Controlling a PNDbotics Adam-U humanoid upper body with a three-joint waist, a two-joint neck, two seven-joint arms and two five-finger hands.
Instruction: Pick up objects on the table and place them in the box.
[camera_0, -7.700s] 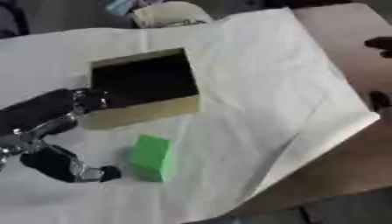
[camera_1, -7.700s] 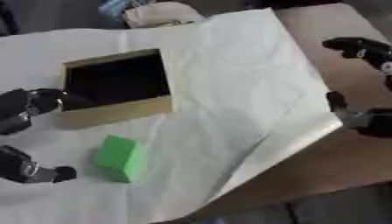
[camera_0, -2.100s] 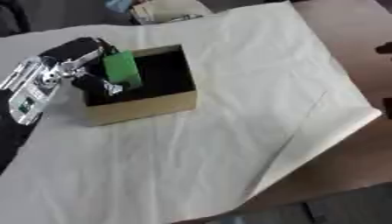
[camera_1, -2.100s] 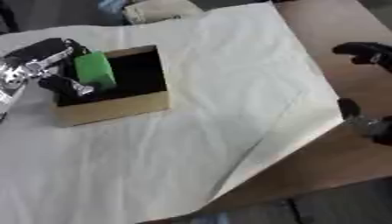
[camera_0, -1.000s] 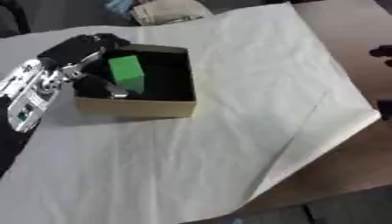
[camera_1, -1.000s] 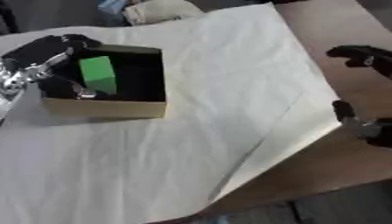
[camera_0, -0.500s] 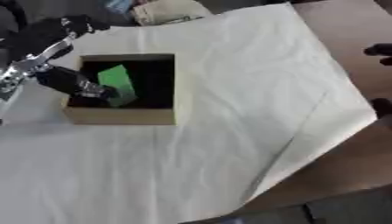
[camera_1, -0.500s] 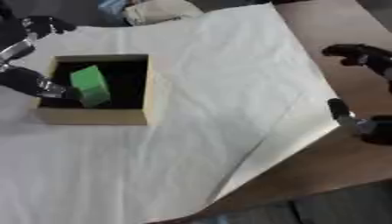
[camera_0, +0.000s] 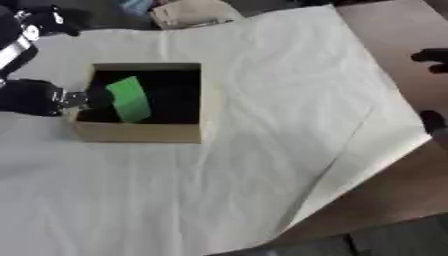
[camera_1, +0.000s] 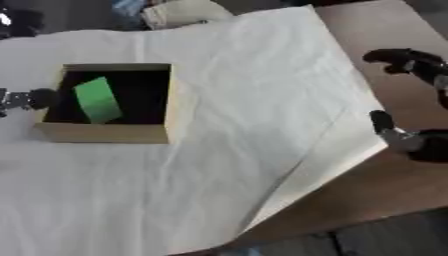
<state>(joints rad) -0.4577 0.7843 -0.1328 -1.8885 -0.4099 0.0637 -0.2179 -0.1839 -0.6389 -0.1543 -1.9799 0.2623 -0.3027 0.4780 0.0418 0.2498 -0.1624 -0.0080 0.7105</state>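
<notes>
Green block sits inside the box, tilted, leaning toward the box's left wall, lower end down in the dark interior. Box is open-topped cardboard, tan walls, black inside, nothing else visible in it.

Left hand is at the box's left wall, just outside it. One dark digit reaches over that wall but stops short of the block's left edge, with a gap between. Another part of the same hand shows well above the box's far-left corner, up at the view's edge, so the hand reads as spread wide, not closed round the block.

Box rests on a white cloth that covers most of the table. Cloth is wrinkled, with a long crease running from right of the box down toward the near edge. Bare brown tabletop shows right of the box, past the cloth's edge.

Right hand is well apart from the box, far to its right, over the bare wood at the cloth's corner. Fingers and thumb are held apart, relaxed, holding nothing; its upper fingers hang over the wood beyond the box's far-right side.

Beyond the box's far side, past the cloth edge, lies a crumpled beige bundle.
</notes>
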